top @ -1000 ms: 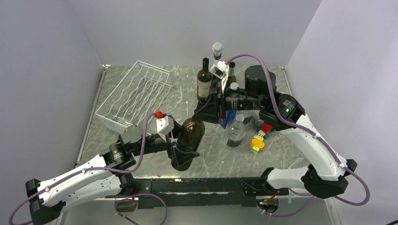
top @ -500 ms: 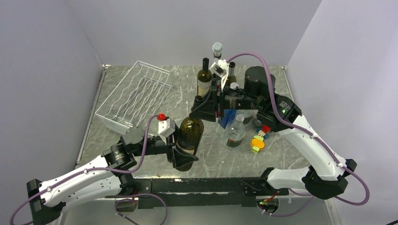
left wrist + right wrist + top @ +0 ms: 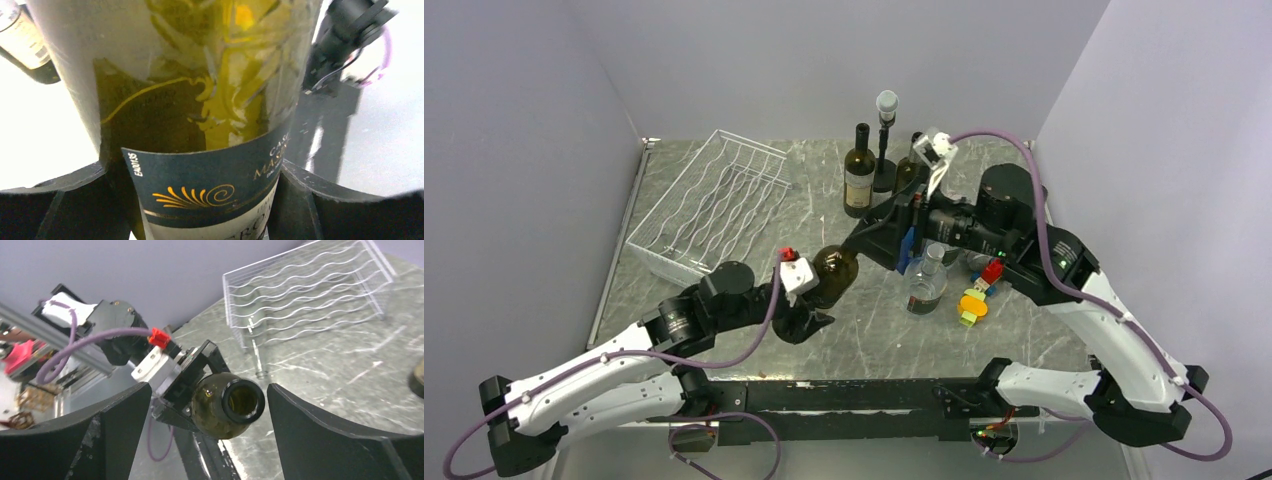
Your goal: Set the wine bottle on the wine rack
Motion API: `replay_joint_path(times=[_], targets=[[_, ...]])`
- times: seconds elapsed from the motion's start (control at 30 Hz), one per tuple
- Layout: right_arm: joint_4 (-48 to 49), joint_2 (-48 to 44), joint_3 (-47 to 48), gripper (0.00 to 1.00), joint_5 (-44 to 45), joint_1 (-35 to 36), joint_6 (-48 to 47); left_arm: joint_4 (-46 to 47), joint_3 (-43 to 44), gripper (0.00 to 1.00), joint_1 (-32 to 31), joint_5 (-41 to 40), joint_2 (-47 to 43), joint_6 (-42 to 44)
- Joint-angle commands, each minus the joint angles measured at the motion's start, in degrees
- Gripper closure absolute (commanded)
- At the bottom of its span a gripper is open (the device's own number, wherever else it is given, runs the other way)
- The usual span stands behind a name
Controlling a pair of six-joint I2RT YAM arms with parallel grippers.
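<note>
Nearest the bases, the left end effector [image 3: 205,200] is clamped on the bottle [image 3: 832,272]. In the left wrist view its dark fingers [image 3: 60,200] press either side of the glass at the label. The bottle lies tilted over in that grip, mouth toward the right arm, and looks to be held off the surface [image 3: 874,335], just right of the rack's near corner.

A little further out, the right end effector [image 3: 202,400] stands open. Its fingers flank the bottle's mouth with a clear gap on the left side only, touching nothing.

The step in hand seems to be a hand-over: the left arm alone now carries the bottle. Next, the right arm needs to back away from the neck. The left arm must then swing the bottle left and back over the rack [image 3: 714,195] and line it up with a trough of the wavy wires before lowering it. It is a heavy load gripped at the body only, so the neck may droop.

Some things cannot be made out. The bottle's base is hidden behind the left end effector, so I cannot be sure it is off the surface. The left wrist view is filled with glass and shows no rack. At the back, a dark bottle [image 3: 858,170] stands in plain view, but what stands beside it is partly covered by the right arm.
</note>
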Motion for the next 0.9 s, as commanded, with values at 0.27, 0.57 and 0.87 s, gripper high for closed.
replay_joint_path(times=[0.27, 0.57, 0.87], targets=[[-13.06, -1.40, 4.93, 0.10, 12.99, -0.12, -4.60, -2.32, 3.58, 0.99, -0.10, -1.38, -2.68, 31.64], [-21.08, 5.18, 7.28, 0.17, 2.08, -0.04, -10.80, -13.34, 7.24, 0.99, -0.19, -2.85, 0.55, 45.37], [-25.85, 9.89, 4.22, 0.20, -6.17, 5.57, -17.90, -16.82, 9.83, 0.99, -0.28, -9.00, 2.84, 52.40]])
